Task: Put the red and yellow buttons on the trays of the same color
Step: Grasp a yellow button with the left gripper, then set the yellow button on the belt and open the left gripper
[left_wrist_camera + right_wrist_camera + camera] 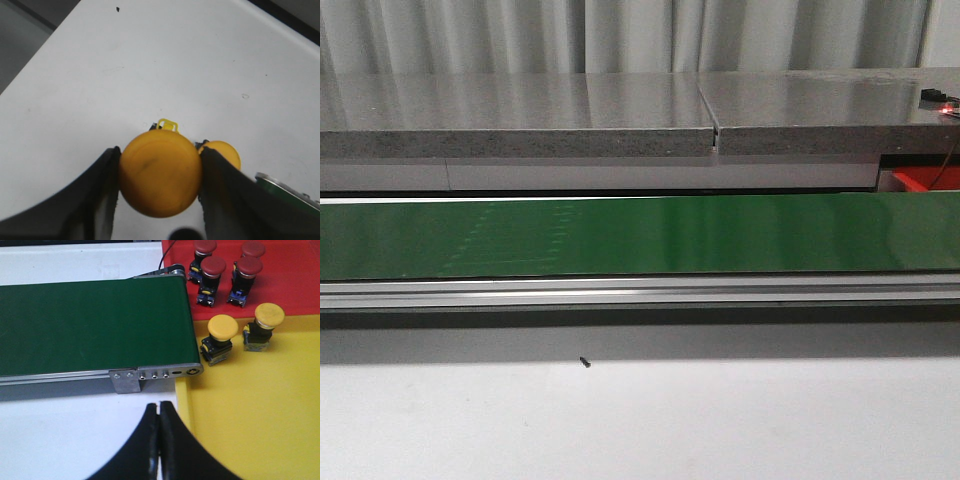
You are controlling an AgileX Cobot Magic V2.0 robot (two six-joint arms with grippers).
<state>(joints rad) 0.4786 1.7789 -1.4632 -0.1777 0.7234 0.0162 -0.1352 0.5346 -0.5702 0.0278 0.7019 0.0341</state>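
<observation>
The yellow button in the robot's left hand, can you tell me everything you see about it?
The yellow button has a round, smooth, orange-yellow cap that looks like plastic, with a faint dark scuff. The left gripper is shut on it, one black finger pressed on each side. Its body is mostly hidden below the cap. It is above a white table, beside a second yellow button.

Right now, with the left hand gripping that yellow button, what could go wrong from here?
The left hand pinches the yellow button only by its round cap, so it might slip. A second yellow button lies right beside it and could get knocked. The yellow tray already holds two buttons, so placing could bump them.
</observation>
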